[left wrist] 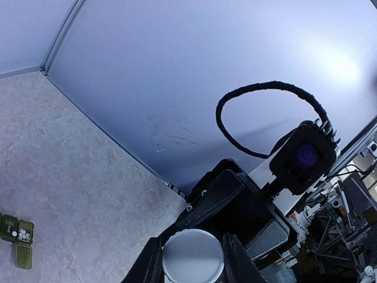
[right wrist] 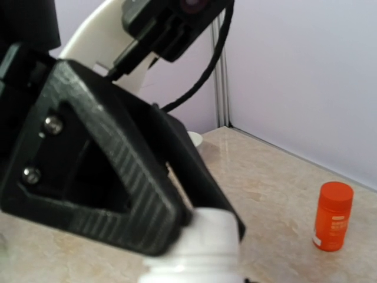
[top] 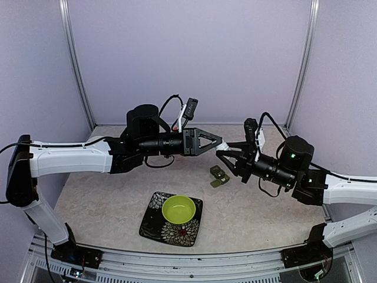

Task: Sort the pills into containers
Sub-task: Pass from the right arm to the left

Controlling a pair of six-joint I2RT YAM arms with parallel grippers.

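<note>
Your two arms meet nose to nose above the middle of the worktop [top: 106, 200], well clear of the surface. Your left end effector [top: 215, 142] is pinching a white cap [left wrist: 193, 256]. In the left wrist view its fingers [left wrist: 235, 262] press on either side of that round top. Your right end effector [top: 226, 154] faces it from the other side, clamped on the white bottle [right wrist: 197, 259] that carries the cap, though the right wrist view shows only the bottle's shoulder at the bottom edge and not the fingers themselves.

The dark green pillbox [top: 219, 176] lies on the worktop just below and in front of the meeting point, apart from both arms. The left wrist view catches it open, with small white pieces in one compartment.

Nearer the arm bases, a lime-green bowl [top: 179, 209] sits on a dark patterned plate [top: 154, 221]. An orange bottle [right wrist: 333, 224] stands upright, capped, close to the wall.
</note>
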